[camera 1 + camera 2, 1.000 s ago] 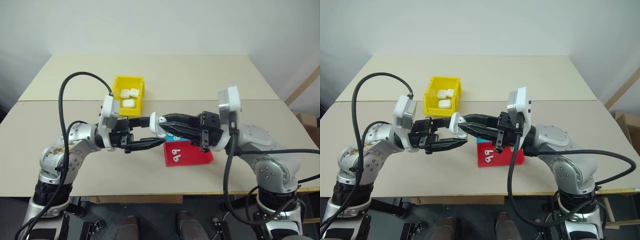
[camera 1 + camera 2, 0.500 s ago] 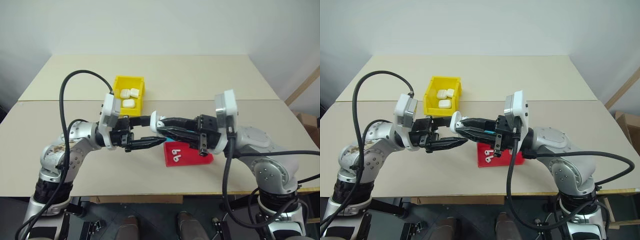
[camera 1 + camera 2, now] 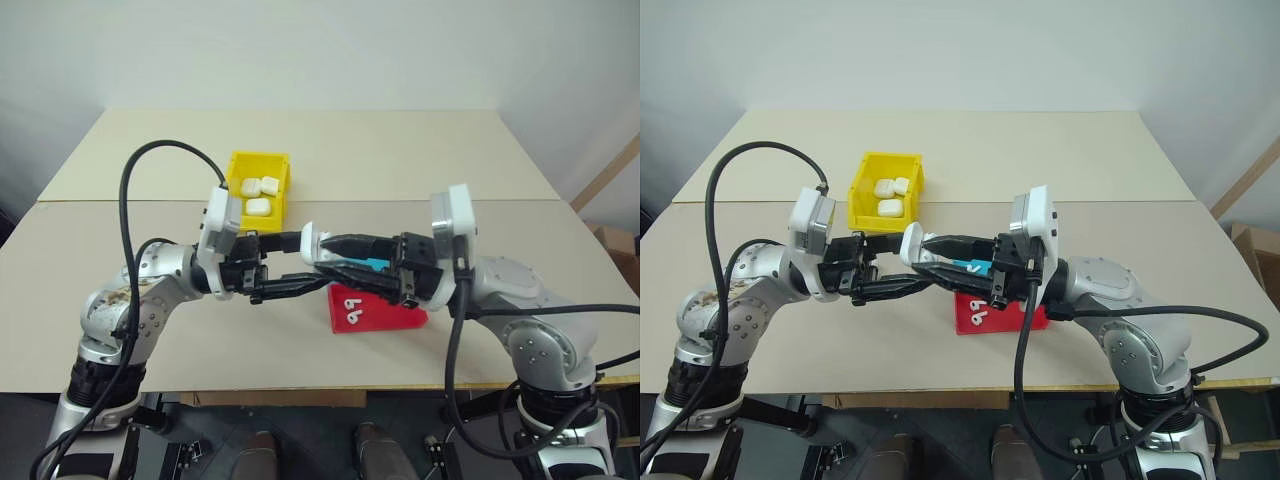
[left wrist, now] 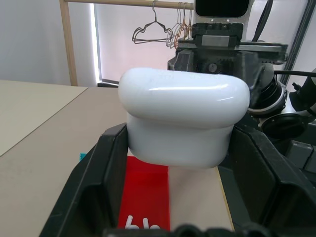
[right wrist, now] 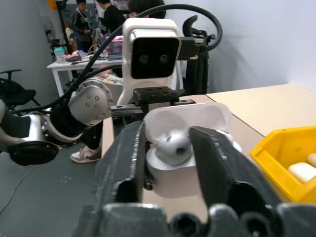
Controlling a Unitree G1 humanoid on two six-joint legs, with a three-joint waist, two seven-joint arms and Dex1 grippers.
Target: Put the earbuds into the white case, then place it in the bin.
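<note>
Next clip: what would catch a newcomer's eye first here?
The two grippers meeting in mid-air above the table: the left gripper clamps an open white case, and the right gripper has its open fingers either side of an earbud seated in it. Behind them stands the yellow bin with more cases inside, and below lies a red tray with two earbuds.

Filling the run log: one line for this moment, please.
left gripper: shut on white case, lid open | right gripper: open at case | bin: three cases
</note>
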